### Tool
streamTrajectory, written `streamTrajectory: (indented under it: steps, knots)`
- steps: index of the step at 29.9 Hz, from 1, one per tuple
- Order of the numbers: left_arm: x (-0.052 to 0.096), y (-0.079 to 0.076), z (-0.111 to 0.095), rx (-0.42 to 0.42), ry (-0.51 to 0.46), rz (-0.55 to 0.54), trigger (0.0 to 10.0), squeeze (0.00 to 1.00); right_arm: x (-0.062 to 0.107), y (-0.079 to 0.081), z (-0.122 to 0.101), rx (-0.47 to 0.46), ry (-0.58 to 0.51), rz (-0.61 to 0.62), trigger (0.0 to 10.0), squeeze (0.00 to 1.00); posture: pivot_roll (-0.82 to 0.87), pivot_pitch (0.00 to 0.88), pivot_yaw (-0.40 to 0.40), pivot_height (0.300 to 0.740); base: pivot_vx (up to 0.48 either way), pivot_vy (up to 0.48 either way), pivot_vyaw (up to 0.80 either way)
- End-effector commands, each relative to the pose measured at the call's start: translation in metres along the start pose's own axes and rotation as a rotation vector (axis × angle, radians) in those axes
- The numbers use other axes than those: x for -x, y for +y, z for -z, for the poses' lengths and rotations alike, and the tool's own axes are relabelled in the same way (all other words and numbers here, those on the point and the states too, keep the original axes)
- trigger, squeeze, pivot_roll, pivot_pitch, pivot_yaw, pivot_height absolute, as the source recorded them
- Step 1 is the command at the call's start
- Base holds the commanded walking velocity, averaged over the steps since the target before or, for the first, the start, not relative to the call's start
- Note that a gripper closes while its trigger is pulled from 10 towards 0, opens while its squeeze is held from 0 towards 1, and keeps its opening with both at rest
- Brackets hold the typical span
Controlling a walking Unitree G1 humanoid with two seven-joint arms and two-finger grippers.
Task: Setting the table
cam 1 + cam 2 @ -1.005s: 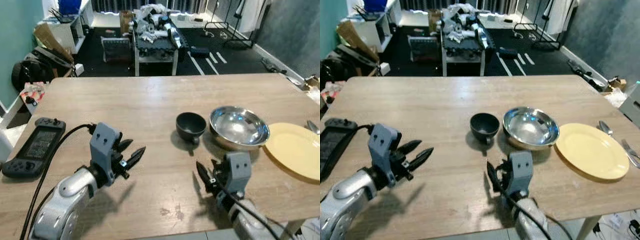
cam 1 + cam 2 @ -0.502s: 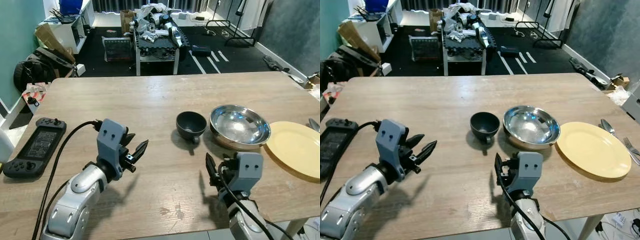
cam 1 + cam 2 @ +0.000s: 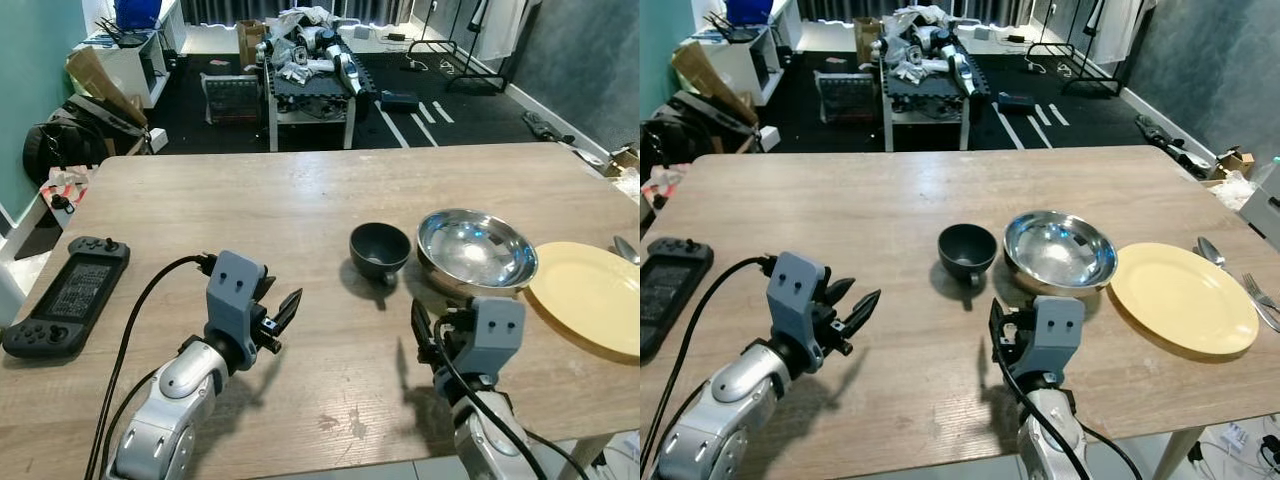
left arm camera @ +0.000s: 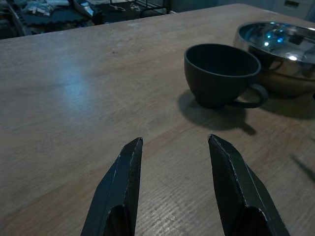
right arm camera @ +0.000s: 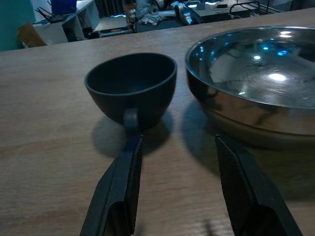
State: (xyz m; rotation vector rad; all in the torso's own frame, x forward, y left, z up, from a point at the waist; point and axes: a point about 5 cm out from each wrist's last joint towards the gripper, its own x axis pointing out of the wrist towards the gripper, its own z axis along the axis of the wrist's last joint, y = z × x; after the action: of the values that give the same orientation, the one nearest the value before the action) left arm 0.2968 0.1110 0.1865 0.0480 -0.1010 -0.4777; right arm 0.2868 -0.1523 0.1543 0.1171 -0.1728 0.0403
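A dark cup (image 3: 380, 250) stands upright on the wooden table (image 3: 250, 200), its handle facing the front edge. Just right of it sits a steel bowl (image 3: 476, 252), then a yellow plate (image 3: 585, 295). My left gripper (image 3: 283, 308) hovers open low over the table, left of and nearer than the cup (image 4: 221, 73). My right gripper (image 3: 430, 330) is open too, close to the front edge, aimed between the cup (image 5: 132, 86) and the bowl (image 5: 256, 73). Neither gripper holds anything.
A black handheld game console (image 3: 65, 295) lies at the table's left edge. A spoon (image 3: 1212, 252) and a fork (image 3: 1260, 293) lie right of the plate. Beyond the table are a cluttered low table (image 3: 310, 70) and boxes on a dark floor.
My left gripper has shifted right, closer to the cup. My right gripper has edged forward toward the cup and bowl. Cup, bowl and plate stay put.
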Motion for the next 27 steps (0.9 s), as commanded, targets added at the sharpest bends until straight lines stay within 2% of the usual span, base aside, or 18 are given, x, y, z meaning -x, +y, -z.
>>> streamTrajectory:
  steps: [1, 14, 27]
  knots:
    - [0.0017, 0.0008, 0.0047, 0.001, 0.013, -0.009, 10.0, 0.0, 0.0018, -0.0006, 0.0059, 0.005, 0.029, 0.003, 10.0, 0.0, 0.11, 0.101, 0.041, 0.74, 0.0, 0.0, 0.0]
    - [-0.0022, 0.0047, 0.0052, -0.03, 0.015, -0.027, 10.0, 0.0, -0.0047, -0.0023, 0.01, 0.009, 0.032, 0.037, 10.0, 0.0, 0.12, 0.106, 0.066, 0.74, 0.0, 0.0, 0.0]
    - [-0.0076, -0.0018, 0.0113, 0.011, 0.014, -0.021, 10.0, 0.0, 0.0013, -0.0062, 0.0101, 0.027, 0.039, 0.05, 10.0, 0.0, 0.06, 0.091, 0.071, 0.74, 0.0, 0.0, 0.0]
